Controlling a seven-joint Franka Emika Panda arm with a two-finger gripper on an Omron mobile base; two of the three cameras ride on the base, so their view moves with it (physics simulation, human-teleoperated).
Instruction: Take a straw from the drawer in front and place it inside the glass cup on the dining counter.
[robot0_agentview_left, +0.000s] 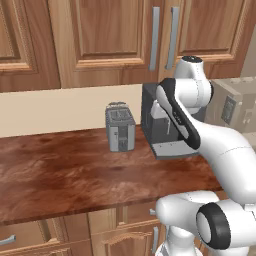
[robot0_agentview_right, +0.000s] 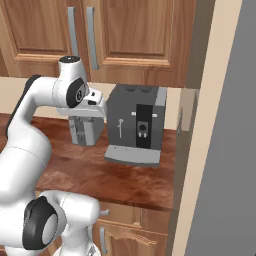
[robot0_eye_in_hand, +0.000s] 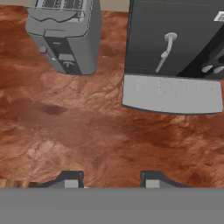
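The white arm (robot0_agentview_left: 200, 130) rises and bends forward over the counter (robot0_agentview_left: 60, 175). Its gripper (robot0_eye_in_hand: 108, 180) points downward. The jaws stand apart, holding nothing.

base cams flank arm, share toaster (robot0_agentview_left: 120, 127), hand cam downward

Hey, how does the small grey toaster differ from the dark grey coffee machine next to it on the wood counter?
The small light-grey toaster is shorter and narrower than the dark charcoal coffee machine. The toaster has slots on top; the coffee machine has a pale grey drip tray jutting out at its base. The toaster stands nearer the counter's open stretch, the coffee machine nearer the wall end. Both sit upright on the reddish-brown wood counter.
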